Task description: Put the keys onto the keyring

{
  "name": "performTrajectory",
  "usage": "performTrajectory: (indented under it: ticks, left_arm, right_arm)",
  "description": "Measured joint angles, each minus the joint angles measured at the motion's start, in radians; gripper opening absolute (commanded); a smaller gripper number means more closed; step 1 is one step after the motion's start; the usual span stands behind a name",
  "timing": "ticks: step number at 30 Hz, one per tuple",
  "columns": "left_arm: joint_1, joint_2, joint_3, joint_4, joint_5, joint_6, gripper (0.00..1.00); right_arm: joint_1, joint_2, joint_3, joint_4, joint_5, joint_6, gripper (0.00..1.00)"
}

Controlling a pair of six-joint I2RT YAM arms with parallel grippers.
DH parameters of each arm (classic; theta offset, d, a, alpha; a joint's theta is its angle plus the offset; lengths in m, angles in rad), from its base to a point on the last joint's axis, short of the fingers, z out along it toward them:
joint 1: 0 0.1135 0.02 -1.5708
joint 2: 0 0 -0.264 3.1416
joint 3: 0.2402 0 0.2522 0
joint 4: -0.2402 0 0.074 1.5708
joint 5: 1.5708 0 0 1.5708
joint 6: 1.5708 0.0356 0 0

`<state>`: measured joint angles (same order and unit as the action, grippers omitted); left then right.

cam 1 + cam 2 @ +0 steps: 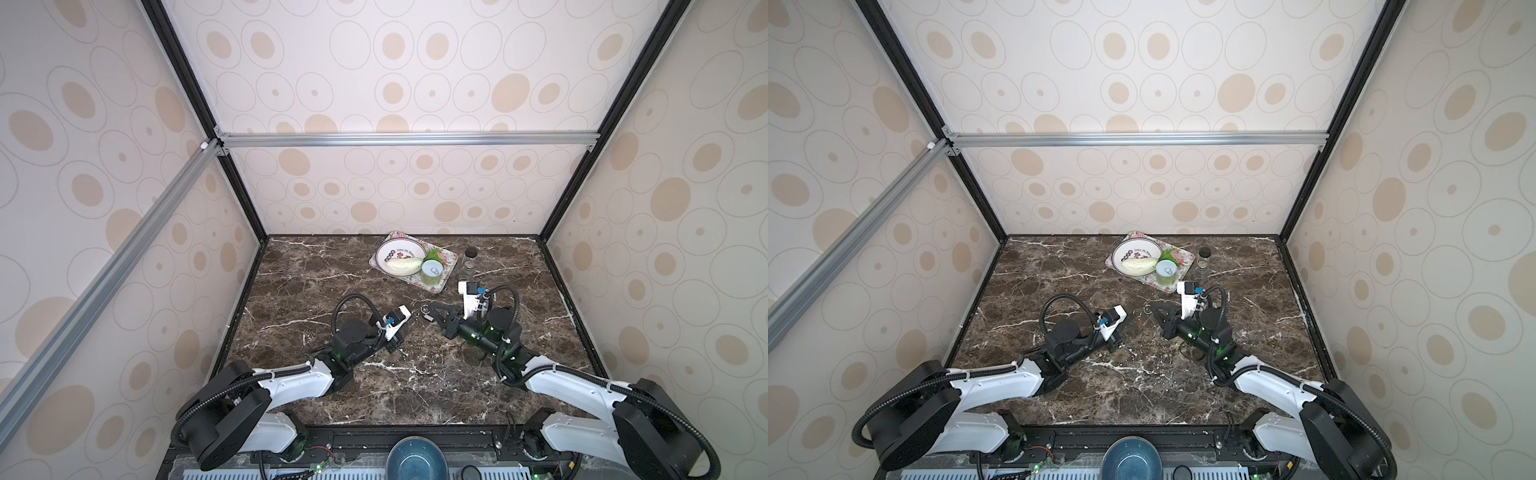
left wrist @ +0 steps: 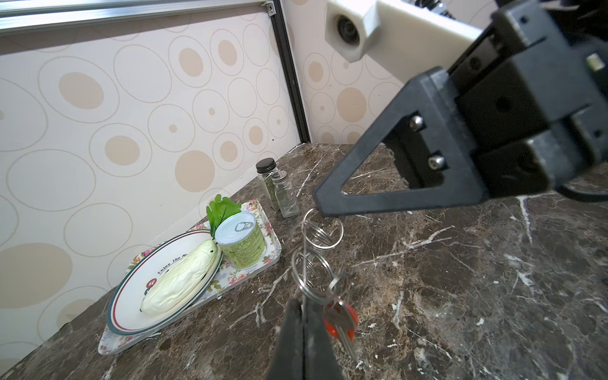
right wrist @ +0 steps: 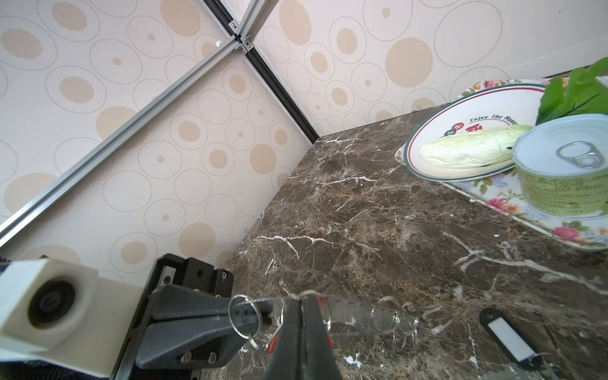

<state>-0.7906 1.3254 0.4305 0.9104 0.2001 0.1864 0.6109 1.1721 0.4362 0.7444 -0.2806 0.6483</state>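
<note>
The keyring (image 3: 357, 311), a flat grey metal oval with small split rings along its rim, hangs edge-on between my two grippers well above the marble. My left gripper (image 2: 304, 304) is shut on one end of the keyring (image 2: 304, 263). The red-tagged key (image 2: 340, 320) dangles beside those fingers from a split ring. My right gripper (image 3: 301, 301) is shut on the rim at a split ring, and in a top view the right gripper (image 1: 430, 314) points left at the rings. The black-tagged key with a white label (image 3: 506, 334) lies flat on the table nearby.
A floral tray (image 2: 108, 345) at the back holds a white plate (image 2: 131, 296) with a cabbage (image 2: 184, 279), a green can (image 2: 243, 243) and a leaf. Two spice jars (image 2: 286, 194) stand beside it. A blue bowl (image 1: 413, 459) sits at the front edge.
</note>
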Motion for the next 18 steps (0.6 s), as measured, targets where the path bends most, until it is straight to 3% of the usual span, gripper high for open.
performTrajectory:
  ticks: [18]
  left_arm:
    - [0.004,0.0,-0.011,0.002,0.039,0.041,0.0]
  right_arm:
    - [0.016,-0.043,0.059,-0.143,-0.01,-0.06,0.0]
